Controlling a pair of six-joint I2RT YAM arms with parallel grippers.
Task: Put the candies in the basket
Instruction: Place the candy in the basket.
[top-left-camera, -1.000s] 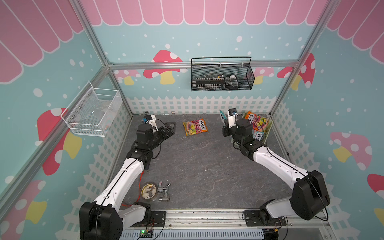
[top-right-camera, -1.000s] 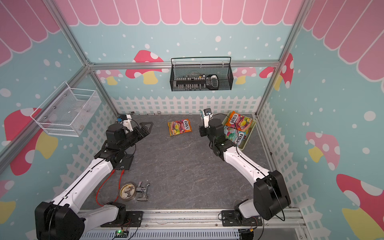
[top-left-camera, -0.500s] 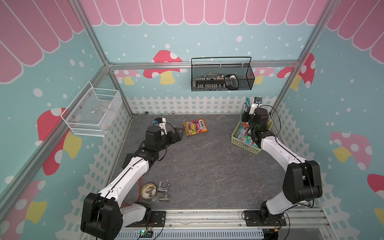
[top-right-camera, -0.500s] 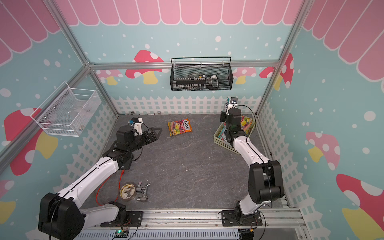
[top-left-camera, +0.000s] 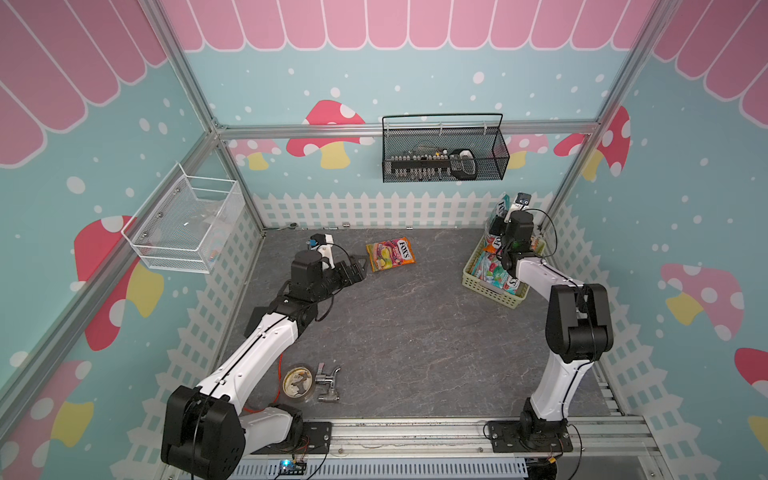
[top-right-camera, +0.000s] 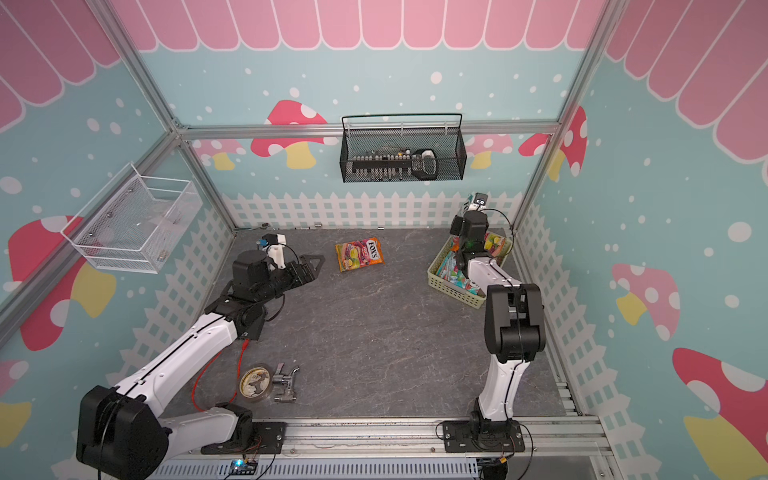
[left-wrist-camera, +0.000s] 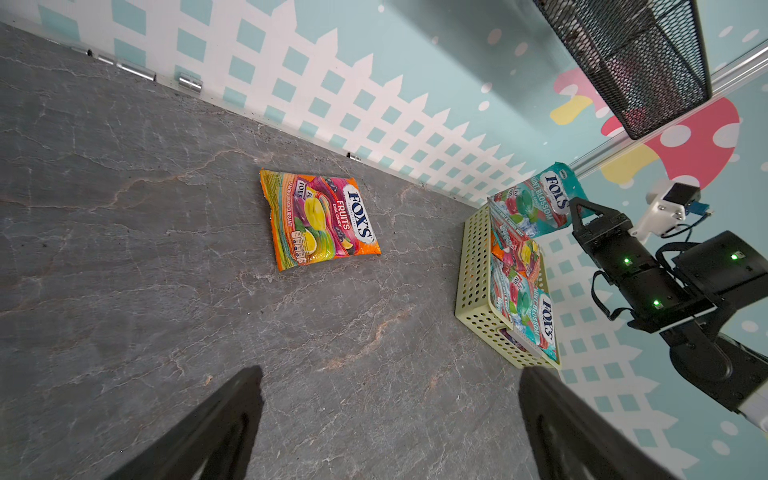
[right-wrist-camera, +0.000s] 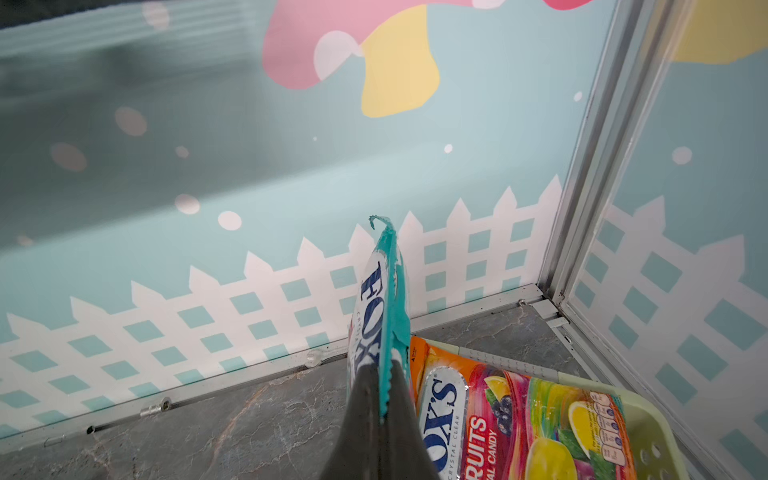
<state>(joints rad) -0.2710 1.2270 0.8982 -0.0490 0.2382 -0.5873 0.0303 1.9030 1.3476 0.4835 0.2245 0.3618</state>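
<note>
Your right gripper (right-wrist-camera: 384, 399) is pinched shut on a teal candy bag (right-wrist-camera: 378, 299), held edge-up over the far end of the basket (left-wrist-camera: 473, 282); lower it and let go. Your left gripper (left-wrist-camera: 392, 376), wide open and empty, faces the orange bag (left-wrist-camera: 320, 220) lying loose on the table (left-wrist-camera: 124, 291): take that next.

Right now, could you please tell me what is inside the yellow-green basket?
Teal and orange candy bags lie overlapping in the basket; any bags beneath them and the basket floor are covered.
</note>
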